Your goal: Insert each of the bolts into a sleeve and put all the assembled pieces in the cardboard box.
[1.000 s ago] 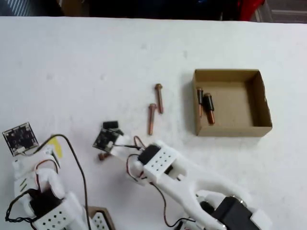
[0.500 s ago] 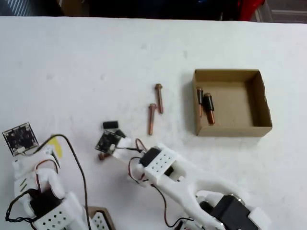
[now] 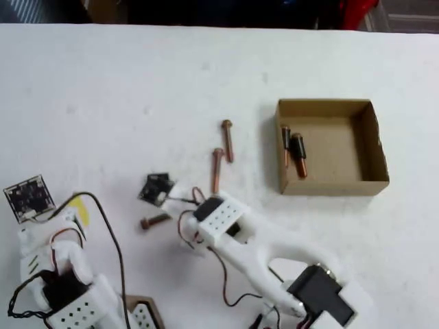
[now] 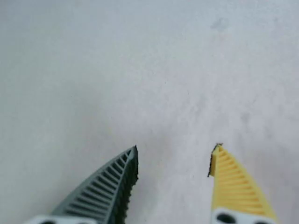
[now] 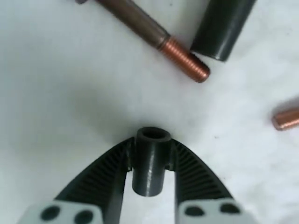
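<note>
As it has no part to handle, left gripper [image 4: 175, 148]: fingers spread over bare table [image 4: 140, 56].
Right gripper [image 5: 150, 145]: pinches sleeve [image 5: 149, 170] by its sides, bore unobstructed for insertion.
Bolts [image 3: 217, 170]: three loose, mid-table.
Box [image 3: 326, 103]: two assembled pieces [image 3: 299, 155] inside.

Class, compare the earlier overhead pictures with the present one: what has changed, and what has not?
The right gripper shifted a little toward the far side of the table, uncovering the bolt beside it. It holds a black sleeve. The left arm, the two other bolts and the cardboard box stayed put.
</note>
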